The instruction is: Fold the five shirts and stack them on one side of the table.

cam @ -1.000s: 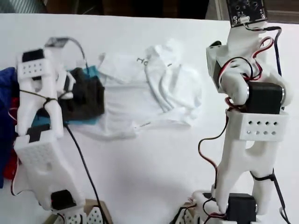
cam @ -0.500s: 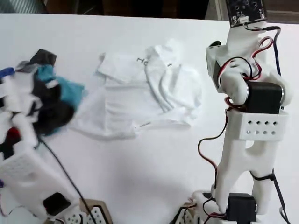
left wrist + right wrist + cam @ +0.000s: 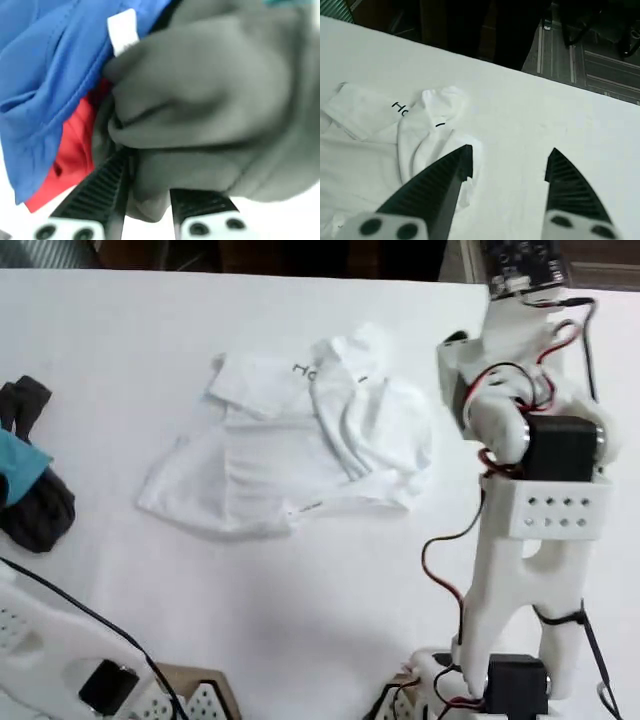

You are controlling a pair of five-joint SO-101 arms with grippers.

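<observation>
So over on the left side, the left hand (image 3: 150, 182) has its two fingers closed down to a narrow gap with a fold of the dark grey shirt (image 3: 215, 100) pinched between them, so it's definitely got hold of that one. Bunched up just past those fingers there's a blue shirt (image 3: 50, 75) with a little white tag (image 3: 122, 30), and a red shirt (image 3: 75, 155) tucked under the blue one, both pressed right up against the grey. From the high view the same dark grey shirt (image 3: 40, 515) is a crumpled lump at the left edge of the desk (image 3: 300, 620), with a bit of teal cloth (image 3: 18, 468) lying on it. Moving toward the middle, the white shirt (image 3: 290, 450) is spread out flat-ish on the desk, rumpled and half folded over itself, well apart from the left hand's pile. Then the right hand (image 3: 510, 150) is hanging above bare desk (image 3: 530, 110) with its fingers spread wide and nothing between them. The white shirt (image 3: 375, 145) sits off to one side of it, its nearest edge just beside one finger (image 3: 445, 175) and not touching as far as I can see.
</observation>
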